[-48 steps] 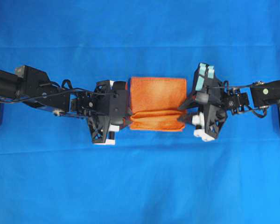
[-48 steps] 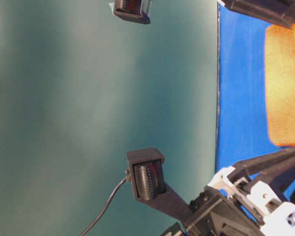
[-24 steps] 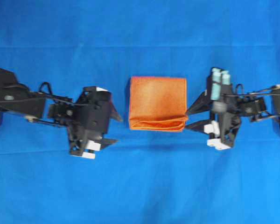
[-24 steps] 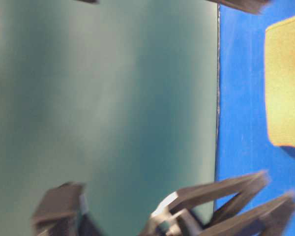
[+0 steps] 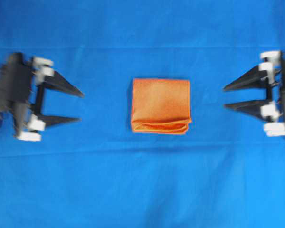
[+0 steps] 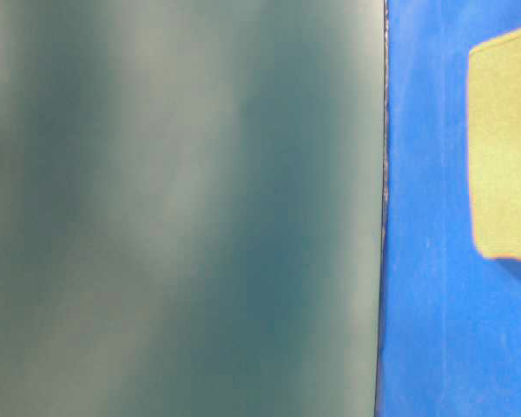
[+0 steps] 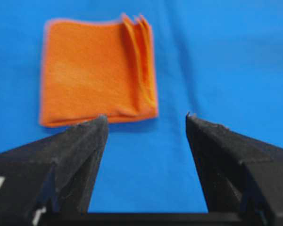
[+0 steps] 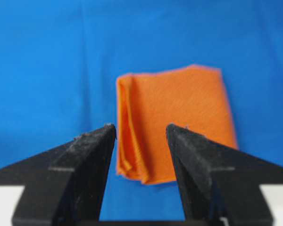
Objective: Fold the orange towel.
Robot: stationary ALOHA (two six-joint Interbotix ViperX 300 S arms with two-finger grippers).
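Lying mid-desk (image 5: pixel 147 190) overhead as a compact folded square, towel (image 5: pixel 160 105), with left end effector (image 5: pixel 80 107) and right end effector (image 5: pixel 224 98) well apart at either edge, both released and empty, likely since folding looks done. Showing only towel's corner at table level. Framing towel beyond spread jaws, both wrist views.
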